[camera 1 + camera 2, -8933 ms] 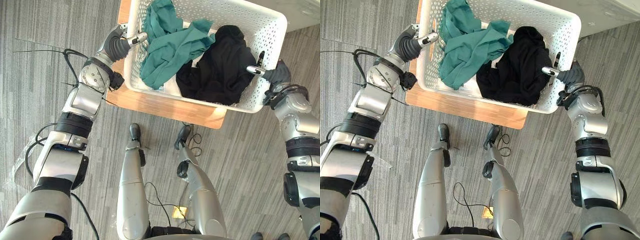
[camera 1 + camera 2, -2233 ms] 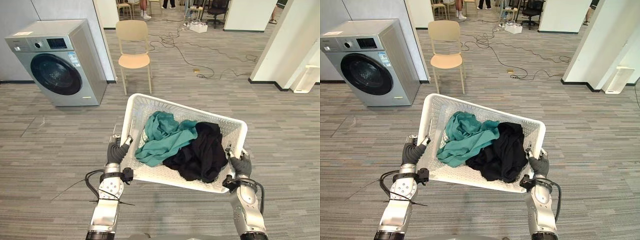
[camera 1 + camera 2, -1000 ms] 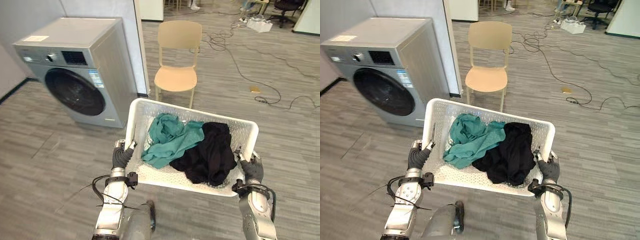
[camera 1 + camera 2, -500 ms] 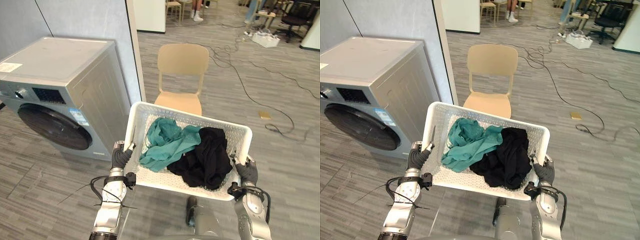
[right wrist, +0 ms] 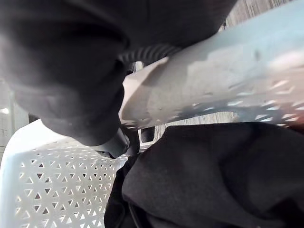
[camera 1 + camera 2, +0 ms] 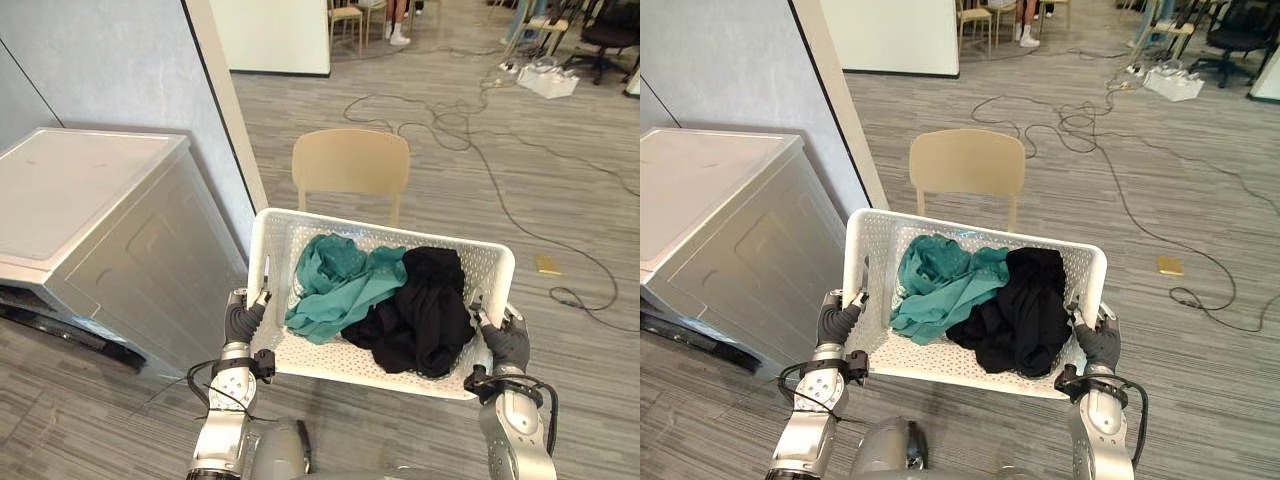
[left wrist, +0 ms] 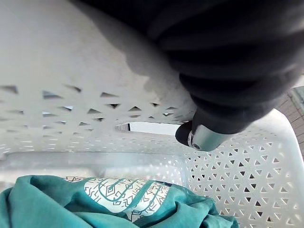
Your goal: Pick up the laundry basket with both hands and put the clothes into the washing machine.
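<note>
Laundry basket carried clear of the floor, gripped at both ends: left robot hand curled over left rim, right robot hand curled over right rim. Inside, teal garment beside black garment. Washing machine to the left, chair just beyond

Both arms are reaching forward, the left hand and right hand each gripping an end of the basket.
</note>
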You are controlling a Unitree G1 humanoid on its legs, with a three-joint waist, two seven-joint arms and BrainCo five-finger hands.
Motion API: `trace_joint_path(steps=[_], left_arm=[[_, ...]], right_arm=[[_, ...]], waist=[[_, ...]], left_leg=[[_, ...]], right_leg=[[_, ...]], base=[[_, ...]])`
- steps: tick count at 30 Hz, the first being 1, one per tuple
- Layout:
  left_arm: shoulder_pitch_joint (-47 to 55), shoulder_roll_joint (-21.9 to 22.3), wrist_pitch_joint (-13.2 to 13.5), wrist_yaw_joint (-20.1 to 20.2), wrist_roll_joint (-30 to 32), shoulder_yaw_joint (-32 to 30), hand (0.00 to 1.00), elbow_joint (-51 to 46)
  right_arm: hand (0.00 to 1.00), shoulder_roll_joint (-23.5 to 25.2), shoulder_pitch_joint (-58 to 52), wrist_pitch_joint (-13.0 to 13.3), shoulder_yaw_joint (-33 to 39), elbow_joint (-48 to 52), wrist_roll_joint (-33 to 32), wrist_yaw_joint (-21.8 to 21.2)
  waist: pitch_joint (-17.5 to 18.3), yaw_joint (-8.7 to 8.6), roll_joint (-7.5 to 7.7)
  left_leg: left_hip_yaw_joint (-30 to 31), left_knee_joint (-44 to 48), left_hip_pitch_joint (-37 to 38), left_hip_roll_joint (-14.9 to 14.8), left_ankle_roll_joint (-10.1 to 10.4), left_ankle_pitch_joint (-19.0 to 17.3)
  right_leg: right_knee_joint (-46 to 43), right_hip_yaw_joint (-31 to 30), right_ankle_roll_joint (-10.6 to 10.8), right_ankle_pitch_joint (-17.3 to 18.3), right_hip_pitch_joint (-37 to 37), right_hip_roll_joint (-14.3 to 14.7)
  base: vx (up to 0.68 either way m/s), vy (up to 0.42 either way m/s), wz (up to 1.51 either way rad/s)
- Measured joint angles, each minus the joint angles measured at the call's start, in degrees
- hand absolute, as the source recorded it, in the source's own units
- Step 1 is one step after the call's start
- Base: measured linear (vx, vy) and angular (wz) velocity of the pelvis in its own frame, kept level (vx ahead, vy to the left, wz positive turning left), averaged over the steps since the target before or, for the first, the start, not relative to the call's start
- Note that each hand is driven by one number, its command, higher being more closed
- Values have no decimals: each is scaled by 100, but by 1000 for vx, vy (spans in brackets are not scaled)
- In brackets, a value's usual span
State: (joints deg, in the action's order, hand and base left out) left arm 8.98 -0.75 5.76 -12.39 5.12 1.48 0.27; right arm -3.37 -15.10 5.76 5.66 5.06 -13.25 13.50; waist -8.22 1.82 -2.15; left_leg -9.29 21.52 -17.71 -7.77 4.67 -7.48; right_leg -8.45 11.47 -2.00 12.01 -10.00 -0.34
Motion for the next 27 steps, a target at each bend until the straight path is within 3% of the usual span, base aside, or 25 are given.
trace_joint_path(steps=[1, 2, 3, 4, 5, 6, 7, 8, 9, 12, 13, 14, 15, 16, 17, 19, 21, 27], left_arm=[[32, -4, -4, 0, 1, 10, 100, 0], [149, -4, -9, 0, 4, 14, 100, 0], [254, -27, -50, 6, 25, 11, 100, 2], [278, -36, -61, 7, 30, 6, 100, 6], [381, -89, -121, 14, 31, -48, 100, 25], [390, -152, -173, 36, 31, -106, 100, 25], [389, -196, -197, 57, 32, -106, 100, 25], [396, -246, -287, 109, 32, -116, 100, 34], [404, -253, -327, 119, 33, -151, 100, 35], [322, -297, -292, 119, 9, -231, 100, 33], [178, -329, -278, 116, -43, -213, 100, 41], [143, -362, -278, 118, -45, -213, 100, 46], [100, -420, -278, 118, -47, -210, 100, 49], [-38, -446, -272, 111, -37, -216, 100, 157], [-217, -389, -284, 76, -18, -245, 100, 300], [-414, -357, -282, -3, 6, -273, 100, 321], [-1137, -336, -280, -57, 4, -439, 100, 580], [-2057, -340, -311, -158, -44, -514, 100, 783]], right_arm=[[100, 0, 1, 0, 0, -45, 10, -3], [100, 10, -3, -1, -28, -142, 48, -32], [100, 87, -82, -46, -88, -209, 128, -34], [100, 97, -97, -55, -107, -225, 157, -35], [100, 175, -106, -90, -139, -349, 243, -88], [100, 259, -78, -124, -133, -458, 287, -114], [100, 295, -52, -133, -124, -531, 319, -129], [100, 368, -16, -184, -113, -681, 428, -135], [100, 411, -7, -207, -118, -742, 493, -136], [100, 403, 241, -206, -141, -827, 514, -157], [100, 404, 353, -205, -90, -838, 573, -133], [100, 405, 366, -205, -75, -837, 625, -132], [100, 408, 384, -206, -70, -838, 664, -132], [100, 398, 486, -206, -81, -896, 715, -123], [100, 279, 686, -210, -69, -1051, 715, -88], [100, 194, 1007, -222, -62, -1126, 715, -69], [100, 189, 1512, -221, 7, -1130, 715, 90], [100, 179, 1967, -225, 131, -773, 718, 397]], waist=[[25, 56, -40], [98, 63, -104], [176, 49, 16], [192, 48, 63], [302, 53, 277], [290, 30, 439], [281, -12, 492], [289, -125, 524], [279, -105, 472], [283, -99, 350], [292, -112, 396], [294, -107, 456], [298, -99, 550], [217, -103, 633], [179, -68, 461], [126, -46, 346], [-179, 20, 356], [-947, 38, 379]], left_leg=[[53, -181, 53, 14, 27, 20], [97, -251, 153, 29, -143, 141], [-29, -92, 279, 185, -397, 461], [-67, -67, 300, 214, -411, 456], [-266, -72, 409, 361, -546, 323], [-369, -164, 599, 470, -647, 237], [-369, -195, 699, 513, -689, 202], [-355, -284, 977, 553, -754, 140], [-350, -447, 1274, 535, -760, 137], [-282, -694, 1546, 453, -701, 103], [-222, -717, 1534, 497, -612, 48], [-190, -715, 1542, 547, -589, 35], [-166, -700, 1543, 619, -530, -2], [-119, -620, 1525, 675, -406, -104], [-61, -513, 1347, 478, -371, -115], [-51, -383, 947, 276, -296, -160], [-40, -244, 361, 103, -180, -77], [-22, 158, -329, -39, -162, -55]], right_leg=[[3, -94, 59, 72, -56, 5], [-100, -257, 209, 290, -129, 0], [-456, -398, 416, 614, -159, -241], [-578, -415, 475, 665, -135, -297], [-1433, -472, 647, 772, 246, -559], [-2622, -426, 886, 655, 761, -833], [-3137, -384, 1021, 551, 985, -995], [-3735, -198, 931, 616, 1233, -1178], [-3767, -31, 783, 696, 1368, -1279], [-3167, 113, 691, 724, 1830, -1300], [-2191, 107, 712, 496, 1991, -1349], [-1798, 103, 711, 219, 1996, -1366], [-1405, 60, 678, -257, 1999, -1410], [-1089, 39, 816, -906, 1991, -1452], [-841, 139, 716, -1077, 1941, -1277], [-528, 205, 644, -1244, 2124, -1063], [-341, 253, 498, -1473, 2556, -883], [-569, 275, 421, -1545, 3166, -811]], base=[[475, 240, -67], [445, 248, -72], [540, 286, -62], [471, 214, -58], [457, 203, -49], [448, 199, -43], [440, 171, -3], [414, 130, 7], [389, 112, 2], [262, 50, 6], [200, -21, 44], [191, -54, 51], [174, -151, 47], [164, -181, 38], [137, -178, 26], [16, -104, -6], [-87, -131, -10], [-107, -39, -4]])
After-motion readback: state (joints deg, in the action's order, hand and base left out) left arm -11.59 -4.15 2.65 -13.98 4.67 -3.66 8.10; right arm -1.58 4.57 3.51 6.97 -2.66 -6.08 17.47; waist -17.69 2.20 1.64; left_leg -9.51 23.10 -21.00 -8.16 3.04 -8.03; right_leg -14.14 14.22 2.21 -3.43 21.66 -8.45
